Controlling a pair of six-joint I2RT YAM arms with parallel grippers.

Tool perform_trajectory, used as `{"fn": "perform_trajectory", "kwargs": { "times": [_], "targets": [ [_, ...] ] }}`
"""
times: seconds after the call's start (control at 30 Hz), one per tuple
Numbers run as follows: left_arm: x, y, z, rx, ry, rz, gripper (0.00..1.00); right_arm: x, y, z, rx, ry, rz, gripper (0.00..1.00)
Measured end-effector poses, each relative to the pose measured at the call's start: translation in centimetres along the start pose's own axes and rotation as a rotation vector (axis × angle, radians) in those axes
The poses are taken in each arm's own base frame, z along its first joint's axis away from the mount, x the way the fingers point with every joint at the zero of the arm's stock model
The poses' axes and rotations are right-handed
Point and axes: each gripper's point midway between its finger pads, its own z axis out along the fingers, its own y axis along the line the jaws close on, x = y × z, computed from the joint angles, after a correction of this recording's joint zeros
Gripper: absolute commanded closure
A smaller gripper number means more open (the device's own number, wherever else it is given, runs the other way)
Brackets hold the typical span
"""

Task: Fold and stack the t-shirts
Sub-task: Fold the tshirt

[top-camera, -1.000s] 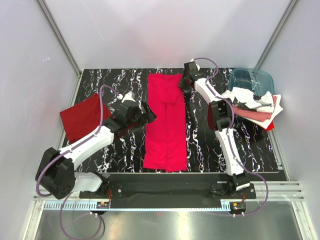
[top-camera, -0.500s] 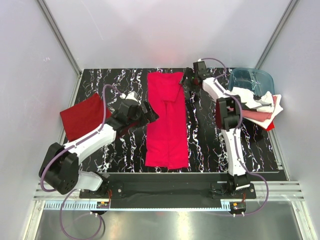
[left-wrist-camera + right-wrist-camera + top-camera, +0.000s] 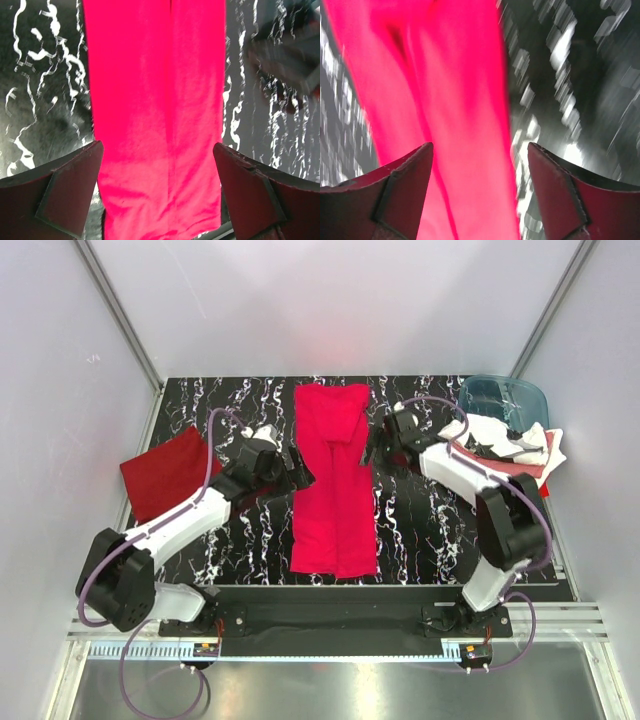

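A bright crimson t-shirt (image 3: 333,480) lies folded lengthwise into a long strip in the middle of the table. My left gripper (image 3: 298,468) hovers open at its left edge, and in the left wrist view the cloth (image 3: 155,90) fills the gap between the spread fingers (image 3: 157,147). My right gripper (image 3: 375,448) is open beside the strip's right edge. Its blurred wrist view shows the crimson cloth (image 3: 445,90) under the gripper (image 3: 480,146), which holds nothing. A darker red folded shirt (image 3: 165,472) rests at the left. A heap of white, pink and red shirts (image 3: 505,445) lies at the right.
A translucent blue-teal tub (image 3: 500,398) stands at the back right, behind the heap. The black marbled tabletop (image 3: 420,530) shows bare on both sides of the strip. Grey walls close in the table's sides and back.
My right gripper opened, let go of the shirt's far right corner and drew back towards the strip's middle. The left gripper held still, staying open.
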Motion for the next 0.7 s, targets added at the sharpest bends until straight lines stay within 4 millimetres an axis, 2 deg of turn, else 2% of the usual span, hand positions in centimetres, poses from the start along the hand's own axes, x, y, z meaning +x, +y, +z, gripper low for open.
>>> {"fn": "perform_trajectory", "kwargs": {
  "times": [0.1, 0.17, 0.23, 0.33, 0.37, 0.4, 0.5, 0.57, 0.7],
  "targets": [
    [1.2, 1.0, -0.7, -0.017, 0.025, 0.01, 0.08, 4.1, 1.3, -3.0, -0.045, 0.039, -0.031, 0.18],
    [2.7, 2.2, -1.3, -0.032, 0.051, 0.025, 0.09, 6.6, 1.1, -4.4, -0.061, 0.062, -0.045, 0.19],
    [4.9, 3.8, -2.0, -0.058, 0.093, 0.044, 0.1, 9.4, -0.2, -5.7, -0.073, 0.09, -0.045, 0.3],
    [8.1, 6.1, -3.1, -0.085, 0.146, 0.067, 0.13, 13.1, -3.1, -6.8, -0.059, 0.143, -0.017, 0.33],
    [9.1, 6.8, -3.4, -0.089, 0.162, 0.073, 0.15, 14.2, -3.9, -7.0, -0.054, 0.162, -0.014, 0.37],
    [9.9, 7.3, -3.7, -0.091, 0.174, 0.08, 0.18, 15.1, -4.6, -7.1, -0.049, 0.174, -0.012, 0.36],
    [11.4, 8.1, -4.3, -0.087, 0.195, 0.099, 0.18, 17.0, -5.6, -7.8, -0.051, 0.198, -0.017, 0.36],
    [12.1, 8.0, -4.6, -0.068, 0.203, 0.117, 0.19, 17.8, -5.4, -8.3, -0.071, 0.206, -0.028, 0.36],
    [13.9, 7.7, -5.0, -0.032, 0.228, 0.152, 0.23, 18.9, -4.4, -9.1, -0.122, 0.214, -0.062, 0.44]
  ]
}}
